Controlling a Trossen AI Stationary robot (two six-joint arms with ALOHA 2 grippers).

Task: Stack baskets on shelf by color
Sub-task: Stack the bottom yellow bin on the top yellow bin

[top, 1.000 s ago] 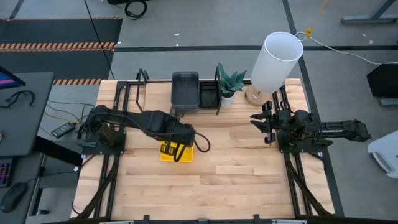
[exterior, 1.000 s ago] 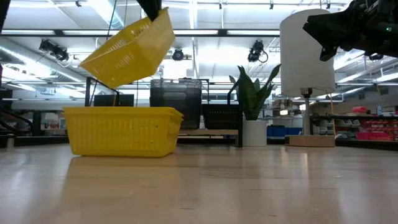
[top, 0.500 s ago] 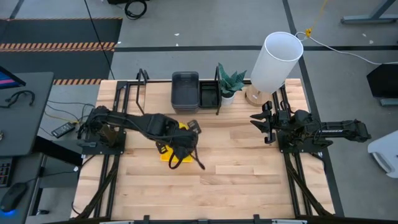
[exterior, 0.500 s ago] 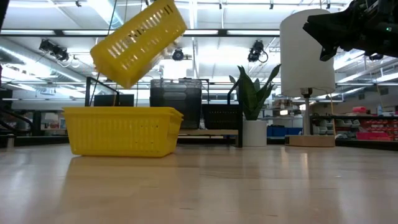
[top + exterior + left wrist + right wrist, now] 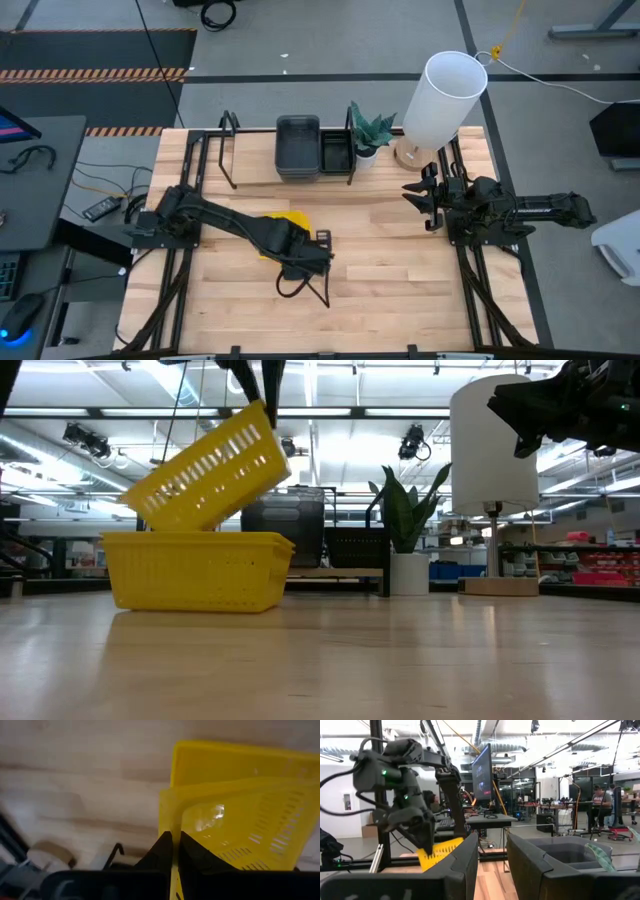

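Note:
My left gripper is shut on a bright yellow basket and holds it tilted over a second yellow basket, which stands on its bottom on the table. In the high view my left arm covers most of both; only a yellow patch shows. The shelf runs along the far edge and carries stacked dark grey baskets and a black mesh basket. My right gripper waits open at the table's right side, holding nothing. My left gripper pinches the held basket's side wall at its rim, one finger inside and one outside, coming from above and pointing down. The basket hangs tilted below the fingers. Its low end is at the lower basket's rim; whether they touch I cannot tell.
A potted plant and a tall white cylinder on a wooden base stand at the far right beside the shelf. Bare wooden tabletop spreads across the near and middle right. Black frame rails run along both sides of the table.
My left gripper has moved toward the table's near edge and come down, staying shut on the yellow basket. The basket has swung and tipped in the hold, then come down from just above the lower yellow basket until its low end reaches that basket's rim.

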